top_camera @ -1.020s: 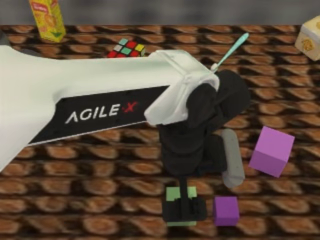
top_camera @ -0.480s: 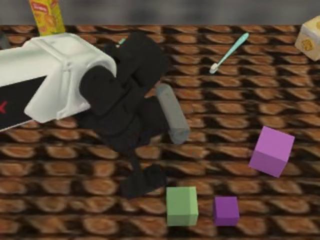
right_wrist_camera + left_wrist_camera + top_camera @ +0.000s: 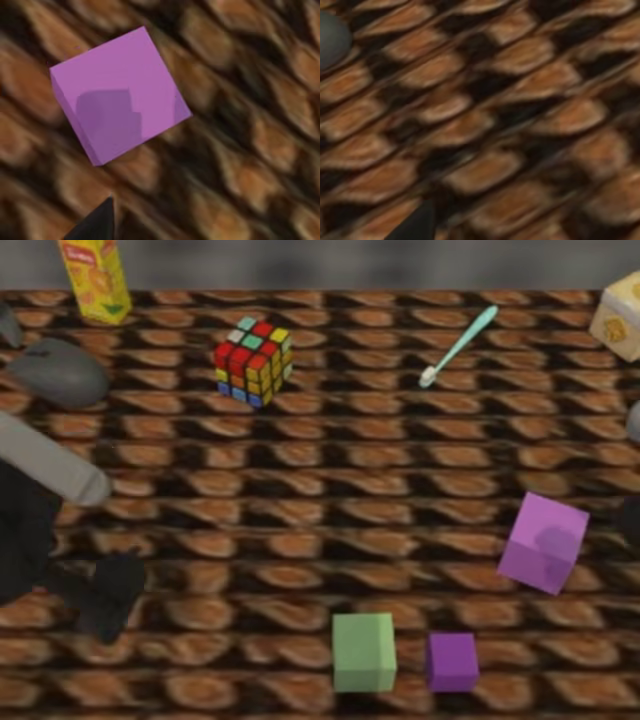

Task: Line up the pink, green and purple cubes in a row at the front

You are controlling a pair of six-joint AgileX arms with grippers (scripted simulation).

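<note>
The pink cube (image 3: 543, 542) lies turned askew at the right, with a shadow on its top. It fills the upper part of the right wrist view (image 3: 117, 95). My right gripper (image 3: 160, 234) hovers above it, open, with one dark fingertip (image 3: 97, 222) showing and nothing held. The green cube (image 3: 364, 651) and the purple cube (image 3: 452, 661) sit side by side near the front edge, a small gap between them. My left gripper (image 3: 110, 595) is at the far left, open and empty, with one fingertip (image 3: 417, 225) showing over bare table.
At the back stand a multicoloured puzzle cube (image 3: 252, 362), a teal toothbrush (image 3: 458, 345), a yellow carton (image 3: 95, 278) and a cream box (image 3: 620, 315). A grey rounded object (image 3: 60, 372) lies at the left. My right arm (image 3: 632, 512) just shows at the right edge.
My left gripper let go of the green cube beside the purple cube, then the arm swung away to the far left. A shadow has come onto the pink cube.
</note>
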